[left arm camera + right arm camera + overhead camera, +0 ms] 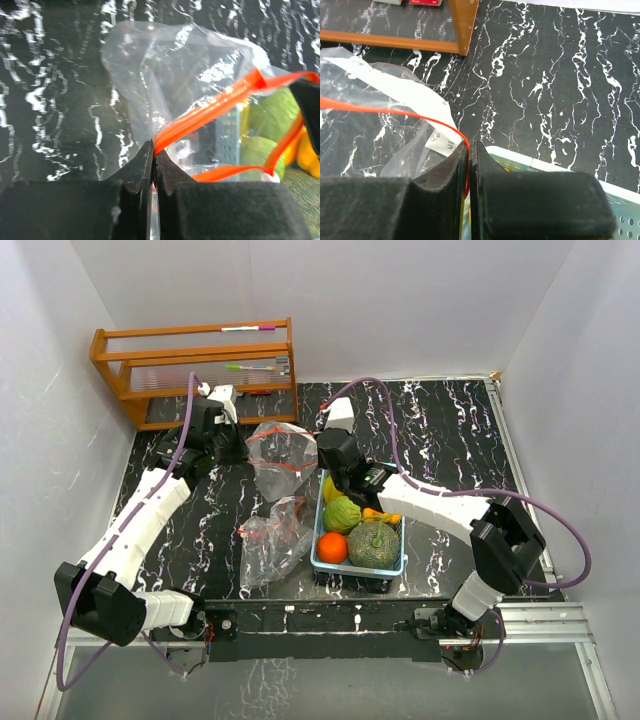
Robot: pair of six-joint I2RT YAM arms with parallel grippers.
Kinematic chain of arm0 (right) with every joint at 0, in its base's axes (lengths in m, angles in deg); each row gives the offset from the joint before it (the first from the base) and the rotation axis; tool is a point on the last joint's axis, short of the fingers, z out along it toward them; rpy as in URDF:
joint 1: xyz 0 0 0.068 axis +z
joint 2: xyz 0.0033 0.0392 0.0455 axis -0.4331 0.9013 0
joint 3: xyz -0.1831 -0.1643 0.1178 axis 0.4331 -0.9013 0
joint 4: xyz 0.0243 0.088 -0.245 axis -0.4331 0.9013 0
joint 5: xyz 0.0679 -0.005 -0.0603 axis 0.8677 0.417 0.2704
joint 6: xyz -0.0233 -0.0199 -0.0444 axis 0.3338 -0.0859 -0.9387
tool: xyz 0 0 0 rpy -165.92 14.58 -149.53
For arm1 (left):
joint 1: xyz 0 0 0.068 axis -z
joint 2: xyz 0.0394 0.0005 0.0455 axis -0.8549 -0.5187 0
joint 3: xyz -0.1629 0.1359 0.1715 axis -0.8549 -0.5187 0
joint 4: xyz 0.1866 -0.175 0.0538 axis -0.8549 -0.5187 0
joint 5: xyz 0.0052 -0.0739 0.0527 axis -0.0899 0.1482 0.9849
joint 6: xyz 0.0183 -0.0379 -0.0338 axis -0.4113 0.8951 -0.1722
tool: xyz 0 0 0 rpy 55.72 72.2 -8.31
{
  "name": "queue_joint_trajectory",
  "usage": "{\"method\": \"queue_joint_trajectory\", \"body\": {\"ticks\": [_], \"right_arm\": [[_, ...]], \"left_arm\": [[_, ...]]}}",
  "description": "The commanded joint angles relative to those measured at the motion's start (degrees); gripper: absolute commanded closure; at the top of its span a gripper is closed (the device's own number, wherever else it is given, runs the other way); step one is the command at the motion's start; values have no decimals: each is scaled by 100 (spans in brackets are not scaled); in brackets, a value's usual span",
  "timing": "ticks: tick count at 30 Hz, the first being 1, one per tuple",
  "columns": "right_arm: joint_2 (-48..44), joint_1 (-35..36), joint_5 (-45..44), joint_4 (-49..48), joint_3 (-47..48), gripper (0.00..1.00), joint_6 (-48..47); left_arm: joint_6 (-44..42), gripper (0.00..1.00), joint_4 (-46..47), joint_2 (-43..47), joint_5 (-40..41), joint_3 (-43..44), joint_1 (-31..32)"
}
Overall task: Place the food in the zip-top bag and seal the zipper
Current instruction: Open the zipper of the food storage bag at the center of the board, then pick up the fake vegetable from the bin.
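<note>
A clear zip-top bag [280,455] with an orange-red zipper [210,112] hangs open between my grippers. My left gripper [232,445] is shut on the zipper's left end [152,150]. My right gripper [335,462] is shut on the zipper's right end [468,150]. The food sits in a light-blue basket [318,562]: a light-green cabbage-like ball [342,513], a netted grey-green melon [374,544], an orange [333,547], yellow-orange peppers [382,516] and a yellow piece [329,487]. Green produce [272,117] shows through the bag in the left wrist view.
A second clear bag [270,540] with a red zipper lies crumpled left of the basket. A wooden rack [195,365] holding pens stands at the back left; its foot shows in the right wrist view [462,25]. White walls enclose the table.
</note>
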Motion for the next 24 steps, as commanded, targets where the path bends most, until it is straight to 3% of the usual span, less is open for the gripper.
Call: {"method": "queue_joint_trajectory", "body": {"ticks": [1,4,8,14,20,21,22,24], "right_arm": [[-289,-103,571,-63,-60,92,-185],[-362,-103,1334,-263,-108,89,-190],[-466,-104,2014,-349,-91,71,-150],[-848,-100,1858,-245,-266,45,-86],[-1381,-103,1846,66,-474,28,50],[-1510,-99,1849,134,-541,22,111],[-1688,-103,1837,228,-615,8,167],[-1977,-102,1759,509,-824,2,314]], "left_arm": [[234,100,470,211,-1511,-232,-83],[421,100,695,141,-1997,-397,-83],[487,100,699,-35,-1918,-479,-83],[542,100,798,-151,-1937,-590,-83],[568,100,827,-218,-1927,-592,-78],[576,100,835,-226,-1935,-592,-82],[584,100,844,-233,-1943,-592,-83],[586,100,852,-246,-1954,-589,-83]]}}
